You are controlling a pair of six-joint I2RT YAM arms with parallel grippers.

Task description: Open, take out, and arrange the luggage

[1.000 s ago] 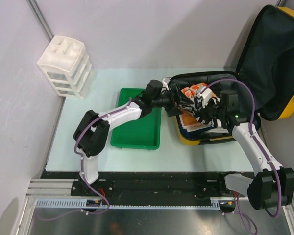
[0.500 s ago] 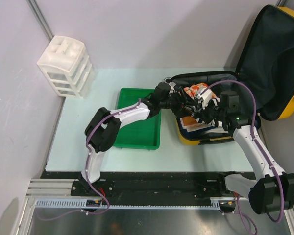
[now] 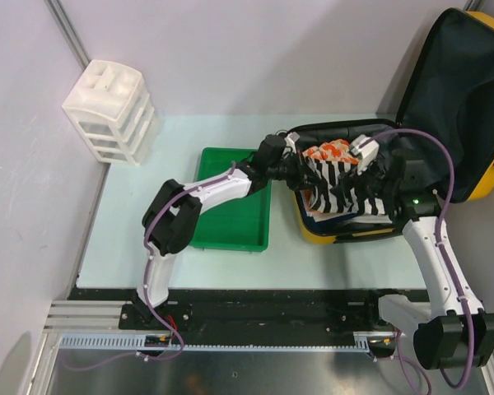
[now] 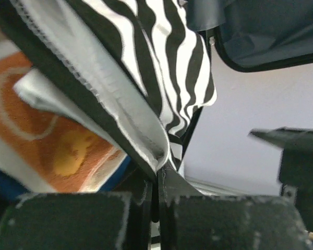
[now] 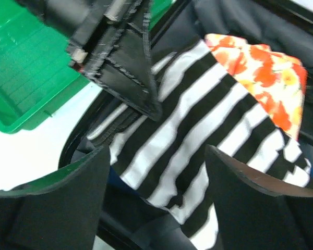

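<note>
- Top external view: the luggage (image 3: 465, 107) lies open on the right, its lid upright, giving both arms access.
- Left gripper (image 4: 159, 174) is pinched tight on the striped garment's (image 3: 333, 179) edge, lifting it.
- Right gripper (image 5: 157, 151) hangs spread above the garment and holds nothing, likely leaving the carry to one arm.

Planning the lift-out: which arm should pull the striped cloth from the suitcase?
Left: the left gripper is shut on the striped cloth's edge, nearest the green tray; the right gripper hangs open, holding nothing.
</note>
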